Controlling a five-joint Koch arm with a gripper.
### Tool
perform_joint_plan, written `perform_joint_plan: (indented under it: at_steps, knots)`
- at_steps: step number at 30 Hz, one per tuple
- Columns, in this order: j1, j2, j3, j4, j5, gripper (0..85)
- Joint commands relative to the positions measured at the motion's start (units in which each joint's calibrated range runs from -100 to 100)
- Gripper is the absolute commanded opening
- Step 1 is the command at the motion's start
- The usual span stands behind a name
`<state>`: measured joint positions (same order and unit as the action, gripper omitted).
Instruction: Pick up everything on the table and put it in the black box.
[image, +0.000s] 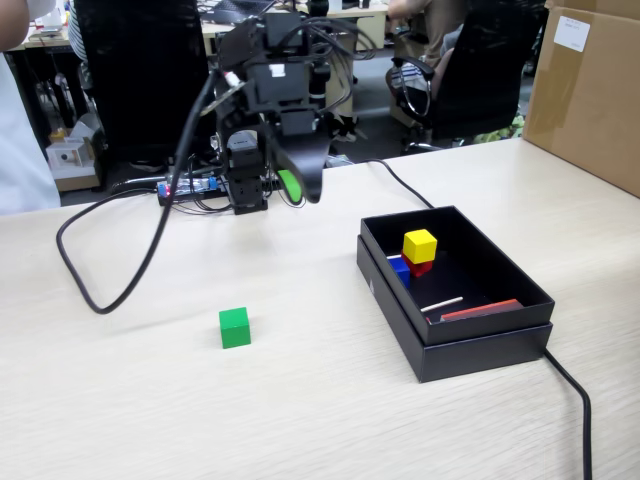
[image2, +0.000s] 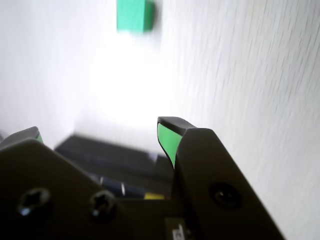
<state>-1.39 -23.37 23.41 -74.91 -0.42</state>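
From where I stand, a black cable (image: 110, 290) loops across the left part of the table (image: 150, 400). Next along, the green cube (image: 235, 327) sits alone on the bare wood, well in from the near edge and well apart from the box. It is the only cube I can see outside the box, so it looks like the one piece left to collect.

Above and behind it, near the far edge, the arm hangs with its gripper (image: 290, 188) raised clear of the surface. The wrist view shows the gripper (image2: 100, 134) with its jaws spread wide and nothing between them, the green-padded fingertips (image2: 166, 139) set apart, and the green cube (image2: 134, 15) lying ahead at the top of that picture, some way off.

Further right is the black box (image: 480, 345), towards the right side of the table. Inside, near its far left corner, the yellow cube (image: 419, 244) rests on top of the red cube (image: 420, 267), with the blue cube (image: 400, 270) touching them on the left. A red strip (image: 478, 311) and a thin pale stick (image: 441, 304) lie nearer the front wall.

So three of four are in, by my reckoning. What remains is reaching the green cube, gripping it and carrying it across to the box.
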Motion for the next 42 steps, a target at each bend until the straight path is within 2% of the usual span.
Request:
perform_joint_plan:
  at_steps: [1,8,21,26,30,33,35,38,42]
  knots:
    - [-3.08,5.41,1.88,2.56,-2.3,48.8]
    - [-6.89,23.42,5.51,5.41,-3.81,48.4]
    - [-7.18,43.27,15.75,5.41,-3.71,46.8]
    - [-7.18,47.06,18.47,5.41,-3.27,26.6]
    - [-7.33,47.86,20.19,5.41,-2.49,4.5]
    - [-7.08,43.27,19.29,5.41,-2.0,2.5]
    - [-5.67,33.64,17.66,5.41,-1.51,2.5]
    - [0.73,12.98,13.94,5.41,-0.29,2.7]
    - [7.47,5.75,13.85,5.41,1.56,2.7]
